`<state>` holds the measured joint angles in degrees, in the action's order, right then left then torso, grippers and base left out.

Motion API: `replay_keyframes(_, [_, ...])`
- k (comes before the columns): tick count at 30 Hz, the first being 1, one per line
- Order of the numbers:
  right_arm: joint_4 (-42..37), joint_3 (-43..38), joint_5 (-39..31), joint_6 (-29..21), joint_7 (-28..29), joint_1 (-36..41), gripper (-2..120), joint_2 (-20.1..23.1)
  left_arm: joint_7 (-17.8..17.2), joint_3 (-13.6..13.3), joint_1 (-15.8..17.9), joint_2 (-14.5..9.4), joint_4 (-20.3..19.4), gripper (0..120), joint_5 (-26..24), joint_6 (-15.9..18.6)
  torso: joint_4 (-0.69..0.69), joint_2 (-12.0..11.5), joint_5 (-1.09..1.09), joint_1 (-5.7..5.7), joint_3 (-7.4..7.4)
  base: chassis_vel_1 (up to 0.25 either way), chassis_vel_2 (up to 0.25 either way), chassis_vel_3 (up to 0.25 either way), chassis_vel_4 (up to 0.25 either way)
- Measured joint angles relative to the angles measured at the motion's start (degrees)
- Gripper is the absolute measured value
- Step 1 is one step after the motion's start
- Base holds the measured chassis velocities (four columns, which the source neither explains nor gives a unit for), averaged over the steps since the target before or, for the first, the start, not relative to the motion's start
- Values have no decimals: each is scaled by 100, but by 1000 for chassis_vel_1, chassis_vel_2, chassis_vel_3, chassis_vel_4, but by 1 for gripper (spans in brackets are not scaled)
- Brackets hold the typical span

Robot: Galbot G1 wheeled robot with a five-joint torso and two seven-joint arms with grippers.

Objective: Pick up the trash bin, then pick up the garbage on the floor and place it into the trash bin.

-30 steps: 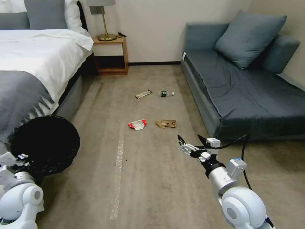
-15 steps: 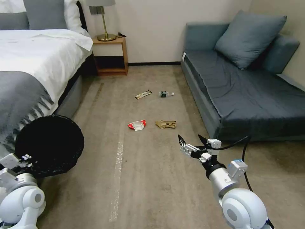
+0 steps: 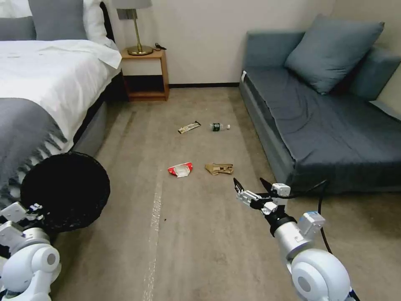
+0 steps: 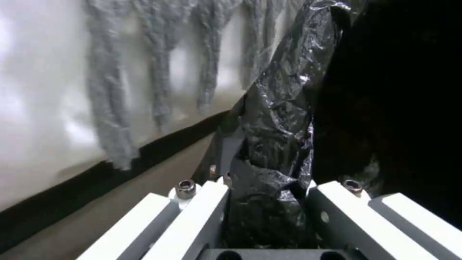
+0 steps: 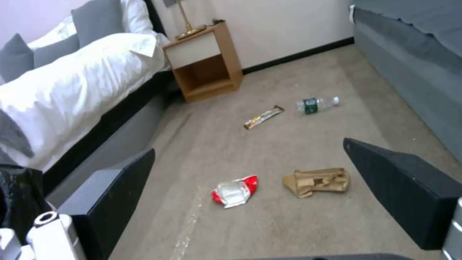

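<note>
Carpeted floor: left hand (image 4: 265, 202) grips bag-lined trash bin (image 3: 64, 190), right hand (image 3: 249, 187) wide.

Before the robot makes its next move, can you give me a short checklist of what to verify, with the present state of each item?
1. Trash bin is held: ok. The left pincer is shut on its bag-lined rim.
2. Right pincer is free: ok. It is open and empty above the carpet.
3. Trash is in sight: ok. Red wrapper, brown paper, snack wrapper and bottle all lie on the floor.
4. Nearest piece: brown paper, just ahead of the right pincer, not yet touched.
5. Bin contents: cannot tell, the inside is too dark.
</note>
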<state>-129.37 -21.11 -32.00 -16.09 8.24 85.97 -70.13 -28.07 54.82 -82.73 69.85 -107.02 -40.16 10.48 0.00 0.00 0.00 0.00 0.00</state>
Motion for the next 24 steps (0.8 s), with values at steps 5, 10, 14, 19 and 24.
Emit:
replay_keyframes(5, [21,1,13,5,-1,1,100,-2,6,-2,0,-4,23,3,0,-16,0,0,0,0,0,-109,96,90,-82])
replay_keyframes(10, [58,25,48,13,-17,-4,100,-10,15,0,-4,-15,56,3,1,-38,0,0,0,0,0,-103,105,101,-96])
replay_keyframes(14, [58,26,51,14,-25,-7,100,-1,16,7,-12,-19,73,3,1,-47,1,0,1,0,0,-93,109,104,-107])
replay_keyframes(19, [55,17,58,24,-35,8,100,21,25,13,-38,-17,86,3,-4,-76,0,0,0,0,0,-128,126,109,-118])
replay_keyframes(24, [50,29,84,54,-51,43,100,15,28,14,-74,1,89,3,-12,-102,0,0,1,0,0,-131,125,123,-131])
